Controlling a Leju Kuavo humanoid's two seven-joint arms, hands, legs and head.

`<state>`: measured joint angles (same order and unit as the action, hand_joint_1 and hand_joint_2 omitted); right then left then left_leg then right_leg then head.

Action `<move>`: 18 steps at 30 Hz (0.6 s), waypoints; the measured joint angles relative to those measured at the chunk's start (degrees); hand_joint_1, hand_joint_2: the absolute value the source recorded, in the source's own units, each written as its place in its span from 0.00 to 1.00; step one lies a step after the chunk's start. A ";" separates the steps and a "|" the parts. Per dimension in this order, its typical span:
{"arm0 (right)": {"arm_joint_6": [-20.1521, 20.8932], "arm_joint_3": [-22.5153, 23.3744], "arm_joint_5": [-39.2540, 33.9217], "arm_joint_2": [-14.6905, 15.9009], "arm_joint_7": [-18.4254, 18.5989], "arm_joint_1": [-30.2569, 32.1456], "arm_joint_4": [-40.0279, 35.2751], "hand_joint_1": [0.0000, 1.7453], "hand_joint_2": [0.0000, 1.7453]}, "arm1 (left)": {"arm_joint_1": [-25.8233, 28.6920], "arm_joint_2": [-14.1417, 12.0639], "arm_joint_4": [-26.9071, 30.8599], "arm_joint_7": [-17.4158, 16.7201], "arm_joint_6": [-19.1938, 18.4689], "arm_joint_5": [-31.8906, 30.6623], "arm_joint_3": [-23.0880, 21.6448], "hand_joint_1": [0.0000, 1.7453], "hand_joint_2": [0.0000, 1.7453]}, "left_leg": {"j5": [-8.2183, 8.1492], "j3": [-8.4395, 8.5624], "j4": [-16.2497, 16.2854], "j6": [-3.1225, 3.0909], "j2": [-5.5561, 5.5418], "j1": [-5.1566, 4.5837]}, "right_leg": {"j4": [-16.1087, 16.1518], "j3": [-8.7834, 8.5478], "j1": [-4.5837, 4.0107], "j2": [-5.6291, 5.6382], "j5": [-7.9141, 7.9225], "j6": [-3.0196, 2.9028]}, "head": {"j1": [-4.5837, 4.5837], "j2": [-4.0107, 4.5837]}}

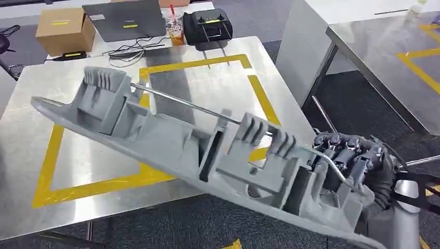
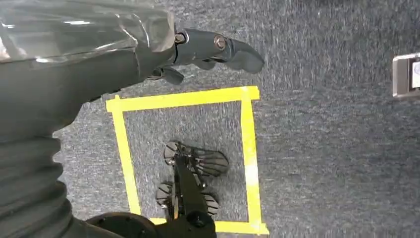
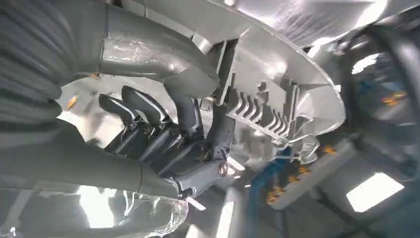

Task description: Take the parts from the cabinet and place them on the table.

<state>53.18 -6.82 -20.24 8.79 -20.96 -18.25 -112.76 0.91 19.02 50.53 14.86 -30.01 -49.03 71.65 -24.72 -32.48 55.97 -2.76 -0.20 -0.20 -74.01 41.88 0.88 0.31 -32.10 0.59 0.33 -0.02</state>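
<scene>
A long grey plastic part (image 1: pixel 181 145) with ribs, clips and a thin metal rod hangs tilted over the steel table (image 1: pixel 31 171), its far end high at the left. My right hand (image 1: pixel 353 161) grips its near end at the lower right, beyond the table's near corner. In the right wrist view the same part (image 3: pixel 277 79) lies against the dark fingers (image 3: pixel 163 134) and thick thumb of that hand (image 3: pixel 173 124). My left hand (image 2: pixel 208 49) hangs over the carpet, holding nothing, fingers loosely curled.
A yellow tape rectangle (image 1: pixel 259 98) marks the table top. Behind it stand a cardboard box (image 1: pixel 65 30), a laptop (image 1: pixel 124 19), a drink cup (image 1: pixel 175 28) and a black controller (image 1: pixel 207 25). A second steel table (image 1: pixel 394 62) stands at the right across a carpet gap.
</scene>
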 joint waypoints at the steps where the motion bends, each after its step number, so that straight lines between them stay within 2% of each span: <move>1: -0.28 0.15 0.52 0.50 0.02 -0.13 0.28 0.99 1.00 | 0.10 0.13 0.00 0.00 -0.35 0.00 0.20 0.00 1.00 | -0.03 0.00 0.04 -0.01 -0.07 -0.05 | -2.00 1.06 0.02 -0.01 -0.23 0.36 | 0.02 0.00; 2: -0.59 0.33 0.96 0.92 0.07 -0.29 0.48 0.99 1.00 | 0.14 0.20 0.00 0.02 -0.50 0.00 0.37 0.00 1.00 | -0.07 0.05 0.08 -0.02 -0.17 -0.07 | -0.47 0.45 0.07 -0.02 0.65 0.89 | 0.00 0.00; 3: -0.87 0.55 1.33 1.29 0.11 -0.48 0.59 0.99 1.00 | 0.14 0.26 0.02 0.00 -0.70 0.00 0.54 0.00 1.00 | -0.12 0.06 0.15 0.03 -0.25 -0.06 | 3.37 -1.39 0.10 -0.03 2.34 1.47 | 0.00 0.00; 4: -1.11 0.81 1.73 1.70 0.11 -0.74 0.76 0.99 1.00 | 0.12 0.31 0.02 0.00 -0.96 0.00 0.68 0.00 1.00 | -0.25 0.07 0.34 0.12 -0.36 -0.06 | 8.75 -3.97 0.16 -0.06 4.42 2.00 | -0.02 0.00; 5: -1.36 1.07 2.12 2.25 0.11 -1.01 0.96 0.99 1.00 | 0.12 0.37 0.00 0.02 -1.14 -0.04 0.70 0.00 1.00 | -0.47 0.02 0.69 0.35 -0.52 -0.09 | 14.37 -6.78 0.18 -0.15 6.27 2.26 | -0.02 0.00; 6: -1.57 1.22 2.45 2.78 0.11 -1.25 1.25 0.99 1.00 | 0.11 0.39 0.00 0.02 -1.16 -0.13 0.79 0.00 1.00 | -0.89 -0.32 1.31 0.72 -0.60 -0.54 | 16.44 -7.83 -0.01 -0.25 6.60 1.47 | -0.07 0.00; 7: -1.79 1.40 2.66 3.06 0.09 -1.30 1.42 0.99 1.00 | 0.12 0.39 0.00 0.11 -1.16 -0.20 0.92 0.00 1.00 | -1.07 -0.47 1.46 0.88 -0.61 -0.63 | 16.54 -7.89 0.00 -0.18 6.85 0.85 | 0.07 0.00; 9: -2.10 1.59 3.17 3.71 0.09 -1.56 1.88 0.99 1.00 | 0.12 0.39 -0.09 0.53 -0.85 -0.26 1.14 0.00 1.00 | -1.07 -0.50 1.39 1.04 -0.57 -0.51 | 16.49 -7.85 -0.26 -0.16 6.81 0.38 | 0.02 0.00; 11: -2.45 1.64 3.71 4.26 0.24 -2.27 2.36 0.99 1.00 | -0.01 0.00 -0.24 0.96 -0.26 -0.35 1.27 0.00 1.00 | -1.76 -0.87 2.08 1.53 -0.56 -0.38 | 16.73 -8.12 0.48 -0.13 6.95 -0.07 | -0.09 0.00; 12: -2.69 1.64 3.87 4.57 0.48 -2.59 2.64 0.99 1.00 | -0.09 0.09 -0.42 1.20 -0.11 -0.44 1.27 0.00 1.00 | -3.23 -1.69 4.16 2.07 -0.46 -0.27 | 16.73 -8.26 0.58 -0.21 6.89 -0.52 | 0.56 0.00; 13: -2.82 1.62 3.93 4.76 0.68 -2.88 2.93 0.99 1.00 | -0.22 0.04 -0.55 1.22 0.05 -0.55 1.27 0.00 1.00 | -5.32 -3.51 8.01 2.52 -0.41 0.07 | 16.72 -8.25 0.57 -0.22 6.84 -0.57 | 0.68 0.02; 14: -2.91 1.62 4.06 5.00 0.92 -3.04 3.26 0.99 1.00 | -0.36 -0.11 -0.66 1.25 0.09 -0.72 1.29 0.00 1.00 | -7.56 -6.04 13.08 2.88 -0.33 0.39 | 16.71 -8.20 0.54 -0.23 6.84 -0.57 | 0.70 0.00; 15: -3.13 1.62 4.35 5.29 1.18 -3.12 3.69 0.99 1.00 | -0.39 -0.15 -0.79 1.25 0.09 -0.79 1.29 0.00 1.00 | -9.13 -8.35 17.69 3.13 -0.16 0.60 | 16.70 -8.19 0.53 -0.24 6.83 -0.57 | 0.66 0.00; 16: -3.30 1.57 4.63 5.55 1.36 -3.18 4.13 0.99 1.00 | -0.40 -0.15 -0.94 1.25 0.09 -0.81 1.29 0.00 1.00 | -9.43 -9.65 20.03 3.25 -0.13 0.73 | 16.70 -8.19 0.53 -0.23 6.82 -0.56 | 0.70 0.00; 17: -3.49 1.57 4.85 5.92 1.44 -3.22 4.70 0.99 1.00 | -0.43 -0.15 -1.11 1.25 0.07 -0.87 1.29 0.00 1.00 | -8.21 -9.63 19.44 3.25 -0.12 0.84 | 16.70 -8.26 0.53 -0.21 6.81 -0.55 | 0.70 0.00; 18: -3.63 1.55 4.94 6.18 1.49 -3.27 5.05 0.99 1.00 | -0.44 -0.22 -1.16 1.25 0.07 -0.87 1.31 0.00 1.00 | -6.09 -8.36 16.30 3.16 -0.12 0.87 | 16.70 -8.31 0.53 -0.17 6.80 -0.53 | 0.70 0.00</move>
<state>49.55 -5.27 -15.30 14.97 -19.47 -21.52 -107.71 0.47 18.80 49.37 16.11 -29.94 -49.90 72.96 -30.81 -40.85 72.27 0.40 -0.31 0.67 -57.31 33.56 1.41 0.15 -25.30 0.05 1.03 -0.02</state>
